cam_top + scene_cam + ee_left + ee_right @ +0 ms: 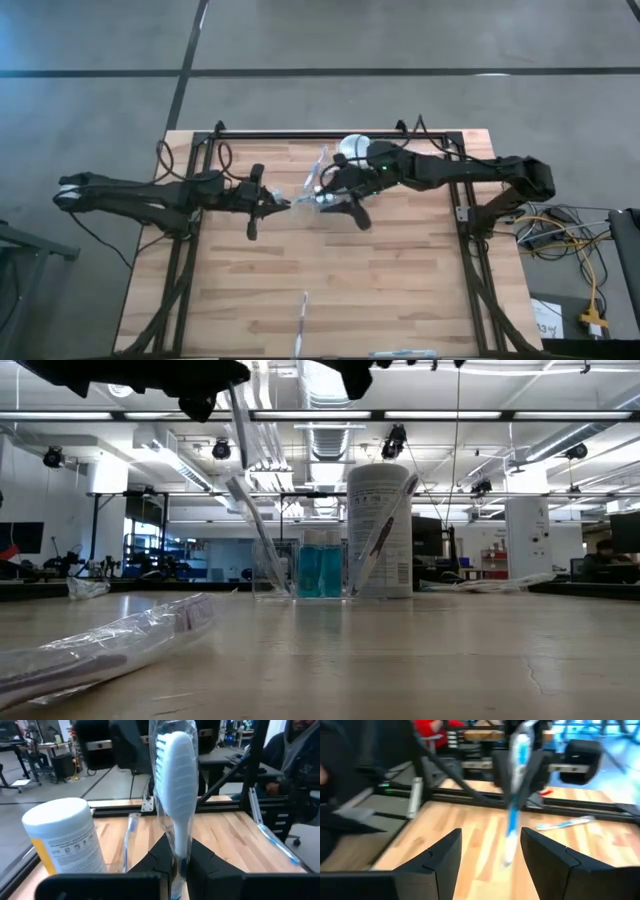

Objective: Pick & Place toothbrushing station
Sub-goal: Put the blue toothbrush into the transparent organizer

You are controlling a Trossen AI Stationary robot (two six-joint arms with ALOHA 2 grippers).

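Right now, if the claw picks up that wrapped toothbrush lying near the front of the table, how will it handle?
The wrapped toothbrush is thin, so probably light. Its clear film wrap looks glossy and crinkled, so it may slip or shift inside a grip. Lying flat, it seems unlikely to roll far.

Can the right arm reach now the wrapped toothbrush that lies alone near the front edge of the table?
Probably yes. The right gripper is open and empty, and bare table lies between it and the wrapped toothbrush. Whether the arm stretches that far is uncertain.

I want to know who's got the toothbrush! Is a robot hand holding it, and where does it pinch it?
The left gripper pinches a wrapped toothbrush high on its handle, head up. The right gripper is open and holds nothing.
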